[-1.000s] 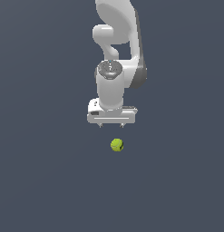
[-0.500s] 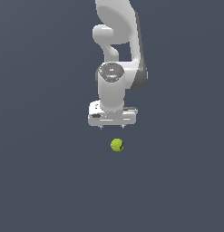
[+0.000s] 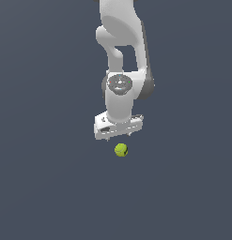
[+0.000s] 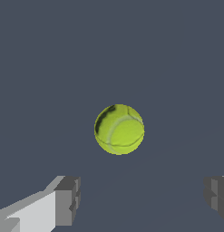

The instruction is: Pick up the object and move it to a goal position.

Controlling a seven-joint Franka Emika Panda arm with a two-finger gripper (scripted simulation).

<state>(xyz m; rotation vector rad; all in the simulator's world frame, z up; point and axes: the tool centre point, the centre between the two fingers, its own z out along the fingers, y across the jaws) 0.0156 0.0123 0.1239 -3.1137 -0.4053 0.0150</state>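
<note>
The object, a small yellow-green ball (image 3: 120,150) with a pale seam and dark marks, lies on the dark grey floor. My white gripper (image 3: 118,135) hangs just above it, slightly toward the exterior view's left, not touching it. In the wrist view the ball (image 4: 119,129) sits ahead of the gripper (image 4: 141,199), whose two grey fingertips (image 4: 68,200) stand wide apart with nothing between them. The gripper is open.
The white arm (image 3: 122,51) rises from the gripper to the frame's top edge. A plain dark grey surface (image 3: 42,178) fills everything else.
The gripper has come down toward the ball, closing most of the gap above it. The ball has not moved.
</note>
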